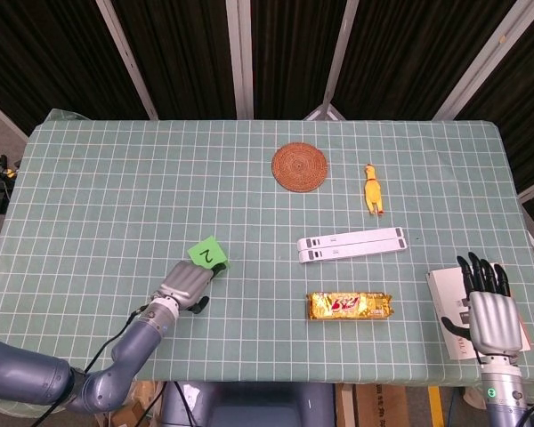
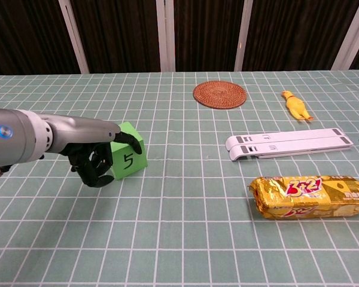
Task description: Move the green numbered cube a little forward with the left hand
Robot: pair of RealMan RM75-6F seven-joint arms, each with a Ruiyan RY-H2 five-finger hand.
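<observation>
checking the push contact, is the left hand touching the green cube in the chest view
Yes, the left hand has its dark fingers pressed against the side and top edge of the green numbered cube, which shows a 5 toward the camera.

A lab test bench: a grid-patterned green cloth (image 1: 116, 178) covers the surface, backed by dark ribbed panels (image 1: 187, 53).
</observation>
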